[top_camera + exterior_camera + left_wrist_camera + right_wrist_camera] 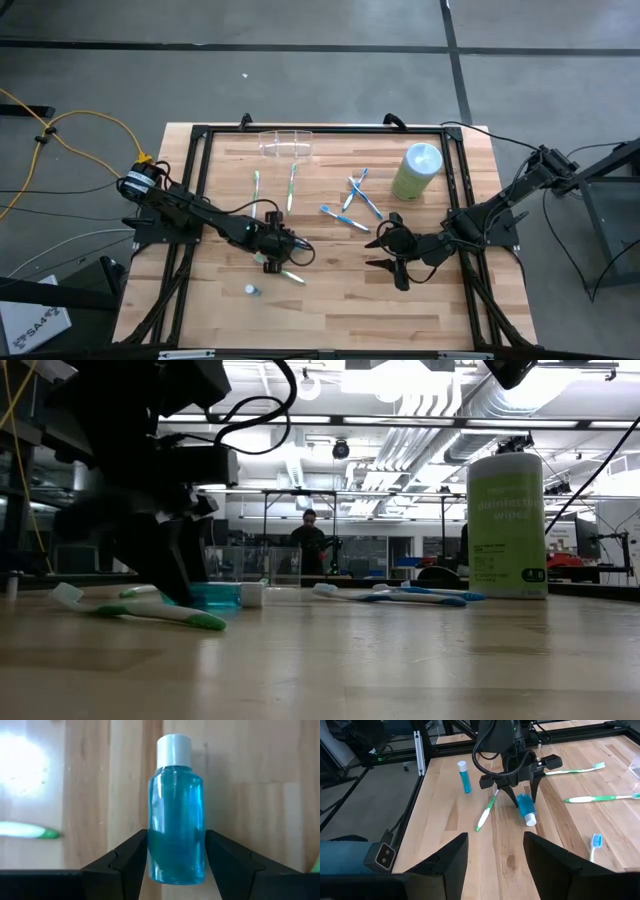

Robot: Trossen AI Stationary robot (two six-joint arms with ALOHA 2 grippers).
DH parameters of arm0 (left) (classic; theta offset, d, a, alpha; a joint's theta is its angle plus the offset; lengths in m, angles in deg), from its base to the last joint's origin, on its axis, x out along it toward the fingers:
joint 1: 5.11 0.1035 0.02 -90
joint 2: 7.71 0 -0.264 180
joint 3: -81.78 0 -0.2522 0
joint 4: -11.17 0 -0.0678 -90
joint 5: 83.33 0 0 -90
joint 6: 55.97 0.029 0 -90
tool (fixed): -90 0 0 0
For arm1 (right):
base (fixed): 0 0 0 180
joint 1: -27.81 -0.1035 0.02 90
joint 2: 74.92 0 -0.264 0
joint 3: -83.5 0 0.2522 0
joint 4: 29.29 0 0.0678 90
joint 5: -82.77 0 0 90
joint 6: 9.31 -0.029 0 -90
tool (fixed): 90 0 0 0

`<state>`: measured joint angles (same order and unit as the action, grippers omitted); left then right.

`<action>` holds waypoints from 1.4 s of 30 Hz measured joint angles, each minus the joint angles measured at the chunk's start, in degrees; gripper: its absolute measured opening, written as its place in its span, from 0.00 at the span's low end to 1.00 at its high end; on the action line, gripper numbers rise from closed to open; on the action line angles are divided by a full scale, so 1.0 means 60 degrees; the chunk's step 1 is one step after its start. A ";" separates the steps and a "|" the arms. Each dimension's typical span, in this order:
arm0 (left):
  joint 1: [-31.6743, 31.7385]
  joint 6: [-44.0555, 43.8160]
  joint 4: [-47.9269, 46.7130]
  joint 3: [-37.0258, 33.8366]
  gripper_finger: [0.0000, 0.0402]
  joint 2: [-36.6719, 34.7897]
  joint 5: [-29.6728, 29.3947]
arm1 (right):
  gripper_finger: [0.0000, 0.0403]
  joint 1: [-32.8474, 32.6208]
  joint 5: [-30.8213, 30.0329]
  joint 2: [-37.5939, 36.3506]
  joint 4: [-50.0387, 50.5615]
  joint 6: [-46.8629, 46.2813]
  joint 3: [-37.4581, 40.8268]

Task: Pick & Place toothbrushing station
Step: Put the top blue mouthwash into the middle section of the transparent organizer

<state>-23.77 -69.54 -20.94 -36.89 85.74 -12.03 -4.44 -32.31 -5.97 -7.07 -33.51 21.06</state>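
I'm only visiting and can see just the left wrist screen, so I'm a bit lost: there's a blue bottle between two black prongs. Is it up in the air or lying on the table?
Observer: Lying on the table. The right wrist view shows the blue bottle flat on the wood, with the left gripper straddling it, fingers open.
Operator: Is there a see-through holder close by?
Observer: No. In the high view the clear holder sits at the table's edge, well away from the bottle.
Operator: And the other arm?
Observer: The right gripper waits over the table's right side, open and holding nothing.
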 joint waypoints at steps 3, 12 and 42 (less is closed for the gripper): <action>-0.0004 0.0010 0.0285 0.0000 0.47 -0.0005 0.0113 | 0.45 0.0000 0.0000 0.0000 -0.0001 0.0000 0.0000; 0.0029 0.0360 0.0667 0.0004 0.47 -0.0008 0.0157 | 0.45 -0.0003 0.0206 0.0000 -0.0003 0.0000 0.0000; 0.0397 0.0827 0.1791 0.0011 0.47 -0.0012 0.0754 | 0.45 -0.0004 0.0211 0.0000 -0.0010 -0.0004 0.0000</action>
<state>-21.39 -64.57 -10.19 -36.82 85.67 -7.51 -4.46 -31.04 -5.97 -7.13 -33.54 21.06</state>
